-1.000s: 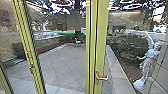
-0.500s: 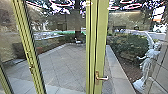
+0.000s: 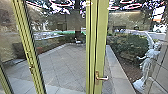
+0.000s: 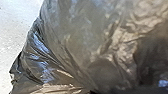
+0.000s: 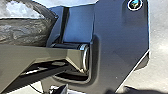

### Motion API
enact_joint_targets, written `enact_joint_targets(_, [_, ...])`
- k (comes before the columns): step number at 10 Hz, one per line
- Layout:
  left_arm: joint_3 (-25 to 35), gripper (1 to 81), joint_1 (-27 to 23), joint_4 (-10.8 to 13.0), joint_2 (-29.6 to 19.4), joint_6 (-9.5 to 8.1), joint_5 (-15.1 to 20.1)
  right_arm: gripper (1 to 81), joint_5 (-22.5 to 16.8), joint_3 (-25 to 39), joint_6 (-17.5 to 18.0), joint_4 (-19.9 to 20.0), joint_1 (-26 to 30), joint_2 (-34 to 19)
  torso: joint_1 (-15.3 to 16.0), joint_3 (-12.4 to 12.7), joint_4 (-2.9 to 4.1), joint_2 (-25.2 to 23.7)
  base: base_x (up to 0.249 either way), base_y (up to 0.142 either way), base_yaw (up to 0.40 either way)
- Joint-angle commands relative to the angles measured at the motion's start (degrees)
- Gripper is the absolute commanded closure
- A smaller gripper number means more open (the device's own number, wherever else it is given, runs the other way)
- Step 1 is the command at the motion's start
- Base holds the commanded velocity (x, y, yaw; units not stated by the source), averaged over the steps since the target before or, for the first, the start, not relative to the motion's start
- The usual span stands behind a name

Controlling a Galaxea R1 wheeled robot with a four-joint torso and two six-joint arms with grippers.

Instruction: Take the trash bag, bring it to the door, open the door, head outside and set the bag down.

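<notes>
Door with upright frame of yellow-green colour (image 3: 101,37) and clear glass is standing in front of the robot, in the head view. On this frame there is a brass-coloured lever handle (image 3: 102,78), which points to the right. More to the left, a second yellow-green post (image 3: 28,48) is leaning in the picture. Through the glass one sees a yard of grey square tiles (image 3: 65,62), a dark tree trunk (image 3: 78,28) behind it, a green leafy bush (image 3: 130,45) and a white statue (image 3: 148,62) on the right side.

The trash bag, of dark, shiny and wrinkled plastic (image 4: 82,37), is large and near in the left wrist view, with a pale ground (image 4: 15,25) behind its edge. In the right wrist view, the bag appears again, beside the robot's own dark parts. For the left gripper and also the right gripper, I cannot tell how wide they are, or if they hold the bag.
</notes>
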Motion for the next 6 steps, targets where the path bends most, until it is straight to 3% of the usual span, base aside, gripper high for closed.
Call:
enact_joint_targets(1, [4.1, 81.1, -2.8, -0.4, -2.7, 0.04, 4.5, 1.0, -2.6, 12.7, 0.0, 0.0, 1.8, -9.0, 0.0, 0.0, 0.00, 0.0, 0.000, 0.000, 0.000])
enact_joint_targets(6, [5.6, 81.1, -2.9, -0.4, -3.5, -0.13, 4.4, 1.0, -1.5, 28.1, -0.1, -0.3, 1.3, -18.0, 0.0, 0.0, 0.00, 0.0, 0.000, 0.000, 0.000])
